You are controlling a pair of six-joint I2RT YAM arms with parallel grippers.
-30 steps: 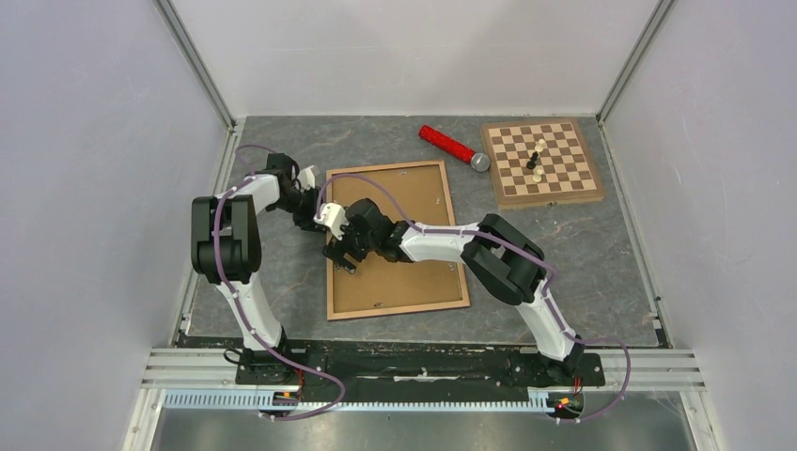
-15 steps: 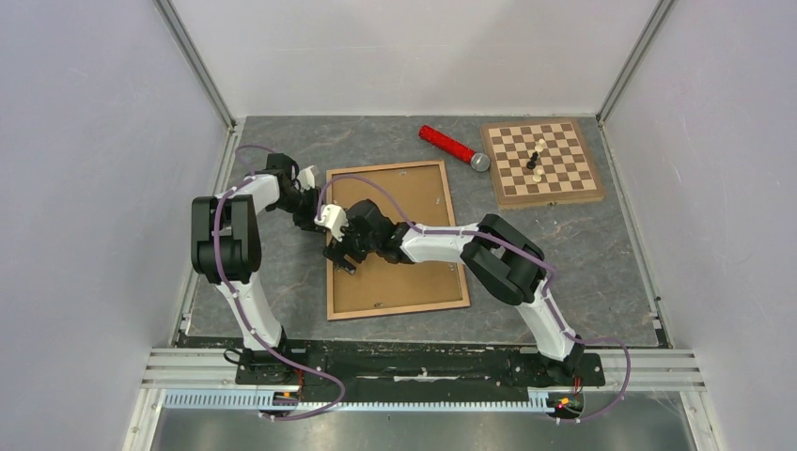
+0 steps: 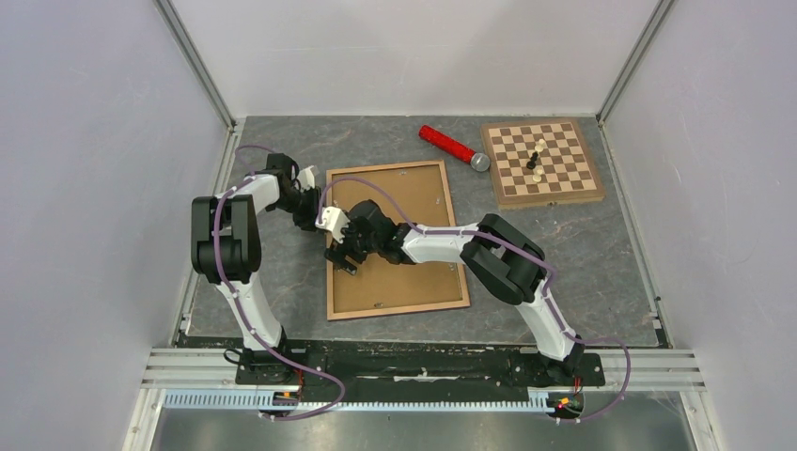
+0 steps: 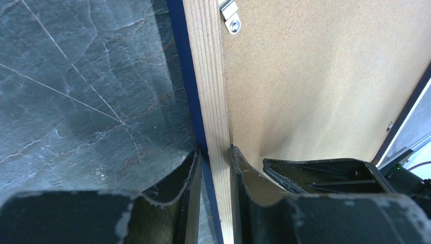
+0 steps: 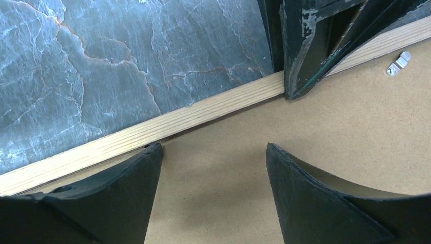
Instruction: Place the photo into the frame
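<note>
The frame [image 3: 399, 311] lies face down on the table, light wood up, with the brown fibreboard panel [image 3: 414, 277] sitting inside it. The photo is hidden. My left gripper [image 3: 315, 214] is shut on the frame's left rail [image 4: 206, 76]; one finger is outside by the blue edge and the other inside against the panel [image 4: 315, 86]. My right gripper [image 3: 340, 258] is open and empty, its fingertips down on the panel [image 5: 315, 117] just inside the same rail [image 5: 152, 129]. The left gripper's fingers [image 5: 305, 51] show in the right wrist view.
A small metal clip [image 4: 231, 15] sits on the panel by the rail and also shows in the right wrist view [image 5: 399, 62]. A wooden chessboard [image 3: 564, 174] with three pieces stands at the back right. A red microphone [image 3: 451, 147] lies beside it. Enclosure walls stand on three sides.
The right wrist has shifted very slightly over the panel. The left gripper and the frame have not moved.
</note>
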